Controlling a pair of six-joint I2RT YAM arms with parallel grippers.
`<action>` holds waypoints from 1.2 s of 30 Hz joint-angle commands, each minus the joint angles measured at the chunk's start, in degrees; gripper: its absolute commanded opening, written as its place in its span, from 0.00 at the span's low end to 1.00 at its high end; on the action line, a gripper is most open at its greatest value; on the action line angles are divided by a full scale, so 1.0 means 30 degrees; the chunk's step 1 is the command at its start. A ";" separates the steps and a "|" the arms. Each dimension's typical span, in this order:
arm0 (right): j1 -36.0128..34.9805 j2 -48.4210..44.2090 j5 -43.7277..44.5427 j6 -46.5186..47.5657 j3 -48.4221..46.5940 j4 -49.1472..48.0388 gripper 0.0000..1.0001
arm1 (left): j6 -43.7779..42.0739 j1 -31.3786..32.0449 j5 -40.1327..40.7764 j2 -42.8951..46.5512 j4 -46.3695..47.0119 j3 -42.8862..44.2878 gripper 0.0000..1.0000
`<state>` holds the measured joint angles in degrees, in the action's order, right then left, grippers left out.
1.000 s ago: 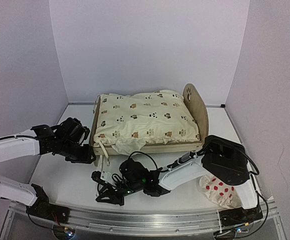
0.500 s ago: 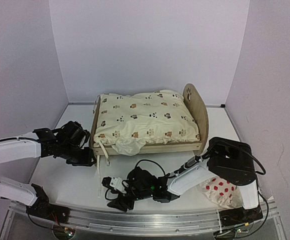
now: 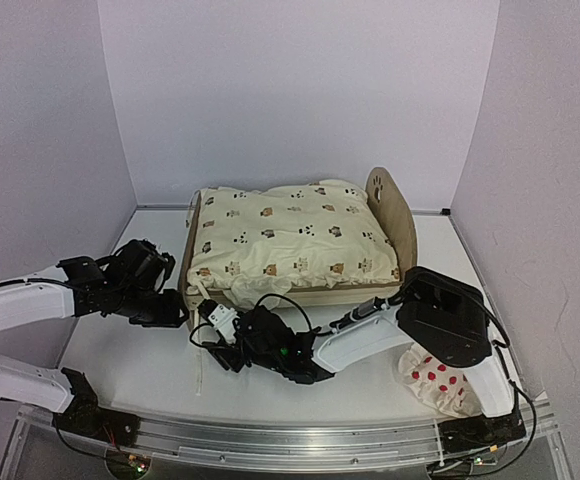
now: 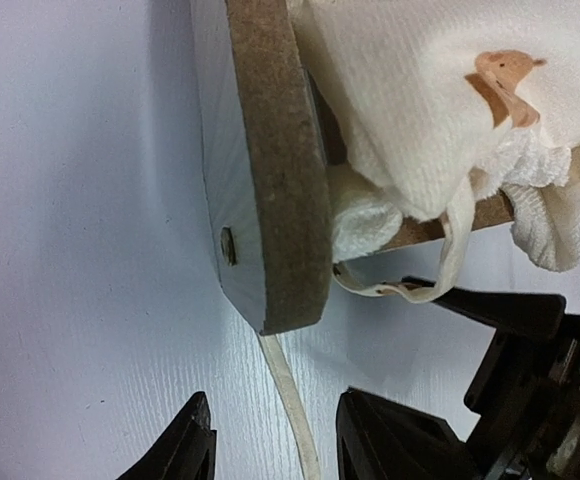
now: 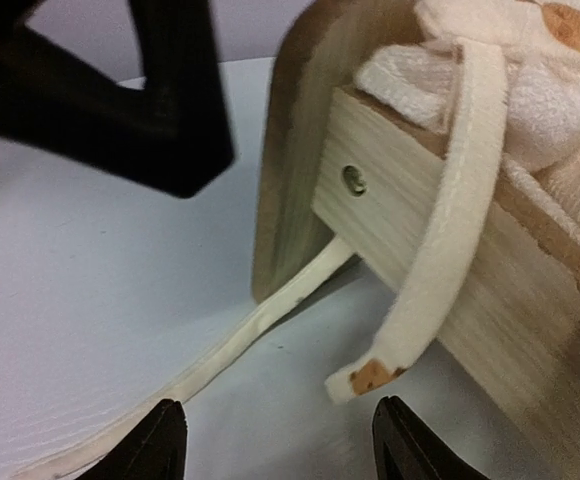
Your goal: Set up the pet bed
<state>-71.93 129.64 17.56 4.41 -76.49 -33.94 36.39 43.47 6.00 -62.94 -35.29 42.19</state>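
The pet bed (image 3: 406, 225) is made of pale, unvarnished plywood, with cut edges left rough and fibrous. A small metal screw head (image 5: 353, 180) is sunk into its side board. The cushion (image 3: 290, 235) and its ties (image 5: 450, 220) are of soft, nubbly matt cloth. The table (image 3: 140, 360) is finished matt white with faint grain, and is edged at 6 o'clock by a bright metal rail (image 3: 270, 432).
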 commanded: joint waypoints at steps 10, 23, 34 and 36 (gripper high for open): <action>0.0245 0.2348 0.2947 0.0412 -0.2374 -0.1663 0.55 | 0.0346 0.0285 -0.0301 -0.0210 0.0408 -0.0041 0.41; 0.0242 -0.1187 0.0913 -0.0117 0.1087 -0.3013 0.00 | 0.1521 0.1317 -0.0556 -0.1188 -0.1697 0.0935 0.38; 0.0640 -0.6614 -0.5157 -0.4371 0.2189 0.3598 0.00 | 0.2116 0.2709 0.0225 -0.2093 -0.2600 0.1846 0.38; 0.0873 -0.6829 -0.6925 -0.5536 0.1805 0.4134 0.00 | 0.2267 0.2731 0.0175 -0.2038 -0.2588 0.1807 0.37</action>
<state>-70.35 112.00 8.75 -3.77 -68.53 -28.81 41.47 51.41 4.98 -69.29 -41.90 45.28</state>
